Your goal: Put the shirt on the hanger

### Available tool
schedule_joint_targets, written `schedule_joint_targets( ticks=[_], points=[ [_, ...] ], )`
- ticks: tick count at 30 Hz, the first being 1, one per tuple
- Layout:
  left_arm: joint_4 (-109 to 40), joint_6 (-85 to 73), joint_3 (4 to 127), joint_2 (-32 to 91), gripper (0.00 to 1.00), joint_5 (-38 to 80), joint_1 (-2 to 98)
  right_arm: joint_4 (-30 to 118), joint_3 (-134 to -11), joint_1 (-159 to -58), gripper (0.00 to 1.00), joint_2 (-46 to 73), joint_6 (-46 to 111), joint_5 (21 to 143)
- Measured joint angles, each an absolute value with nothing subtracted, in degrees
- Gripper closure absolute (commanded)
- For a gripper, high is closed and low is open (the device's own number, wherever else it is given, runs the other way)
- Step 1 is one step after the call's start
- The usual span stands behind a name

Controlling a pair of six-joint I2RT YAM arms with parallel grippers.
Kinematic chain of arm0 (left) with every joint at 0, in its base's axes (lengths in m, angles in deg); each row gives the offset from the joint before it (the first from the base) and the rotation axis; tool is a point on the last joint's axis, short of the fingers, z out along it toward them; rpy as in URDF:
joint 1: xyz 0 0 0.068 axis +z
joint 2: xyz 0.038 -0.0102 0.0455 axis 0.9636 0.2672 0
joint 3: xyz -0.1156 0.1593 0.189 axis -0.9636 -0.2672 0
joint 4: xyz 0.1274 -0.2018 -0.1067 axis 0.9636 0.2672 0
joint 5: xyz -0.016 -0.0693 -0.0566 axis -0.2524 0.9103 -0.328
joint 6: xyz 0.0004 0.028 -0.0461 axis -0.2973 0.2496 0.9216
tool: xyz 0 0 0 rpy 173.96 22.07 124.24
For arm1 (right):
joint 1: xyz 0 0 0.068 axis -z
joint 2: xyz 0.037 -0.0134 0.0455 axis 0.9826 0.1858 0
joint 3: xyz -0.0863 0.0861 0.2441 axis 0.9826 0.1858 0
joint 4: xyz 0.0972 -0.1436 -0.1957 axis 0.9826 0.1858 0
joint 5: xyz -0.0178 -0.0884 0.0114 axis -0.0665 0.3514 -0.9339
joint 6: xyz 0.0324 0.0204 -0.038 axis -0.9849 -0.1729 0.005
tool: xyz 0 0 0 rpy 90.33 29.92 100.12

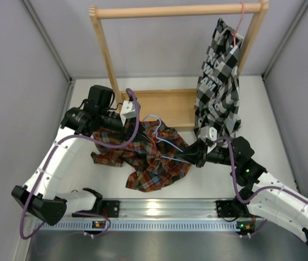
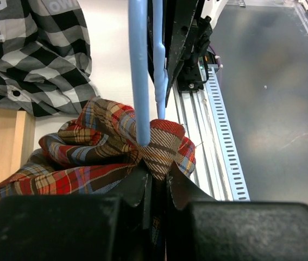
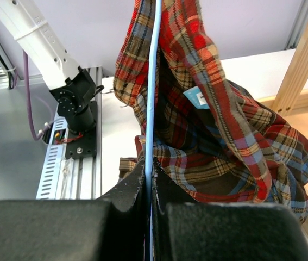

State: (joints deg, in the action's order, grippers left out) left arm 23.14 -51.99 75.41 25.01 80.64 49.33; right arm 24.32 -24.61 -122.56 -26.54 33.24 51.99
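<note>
From overhead the shirt (image 1: 148,157) lies crumpled at centre with the hanger (image 1: 167,142) across its top, the left gripper (image 1: 122,126) at its 10 o'clock edge and the right gripper (image 1: 186,156) at its 3 o'clock edge, but neither grip is readable there. The left wrist view shows its fingers (image 2: 132,187) pinched together on a plaid fold, the blue wire rising toward 12 o'clock. The right wrist view shows fingers (image 3: 129,187) clamped on the hanger wire, with the shirt draped at 2 o'clock.

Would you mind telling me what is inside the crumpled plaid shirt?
The light-blue hanger runs into the plaid shirt; loops of its wire show above the cloth. The rest is covered by fabric.
</note>
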Motion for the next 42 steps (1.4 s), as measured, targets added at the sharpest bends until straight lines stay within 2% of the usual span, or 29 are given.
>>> schedule_joint_targets(
  ticks=[3,4,5,7,8,13,19,20,24,26,30,36,42],
  points=[
    [23.12,-52.39,74.01,23.35,1.00,80.59,49.33,24.86,-24.61,-122.56,0.98,-27.28,33.61,51.68],
    [23.12,-52.45,73.64,22.74,1.00,80.46,49.25,24.93,-24.61,-122.58,0.88,-27.54,33.59,51.59],
    [23.10,-52.52,73.34,22.10,1.00,80.07,49.22,24.95,-24.63,-122.62,0.52,-27.80,33.52,51.68],
    [23.10,-52.71,72.72,20.71,1.00,78.80,49.22,25.21,-24.87,-122.65,0.30,-28.70,33.52,52.71],
    [23.14,-52.82,72.51,20.14,1.00,78.34,49.25,25.43,-25.13,-122.65,0.01,-29.33,33.59,53.78],
    [22.57,-51.56,70.89,15.55,1.00,73.73,49.22,32.91,-25.63,-122.67,0.00,-37.36,32.01,67.70],
    [14.49,-41.94,63.87,7.98,1.00,66.87,49.22,44.45,-25.57,-122.67,0.02,-49.49,23.25,86.21],
    [13.22,-40.19,63.19,7.37,1.00,65.82,49.22,46.04,-25.46,-122.67,0.09,-50.45,21.54,88.58],
    [6.73,-32.71,60.77,5.41,1.00,60.35,49.22,52.34,-24.39,-122.62,0.26,-52.63,14.02,96.62],
    [3.47,-28.67,59.37,4.47,1.00,57.45,49.22,51.95,-22.75,-122.62,0.33,-52.76,10.94,96.18],
    [-3.17,-21.41,56.27,2.54,1.00,54.21,49.22,44.89,-16.48,-122.62,0.37,-50.64,5.89,88.44],
    [-9.86,-12.91,53.03,0.49,1.00,53.19,49.22,29.39,-14.36,-122.93,0.47,-33.31,1.67,78.61],
    [-12.35,-11.05,51.59,-0.67,1.00,53.82,49.22,16.60,-15.21,-125.68,0.52,-17.49,-0.05,75.79]
  ],
)
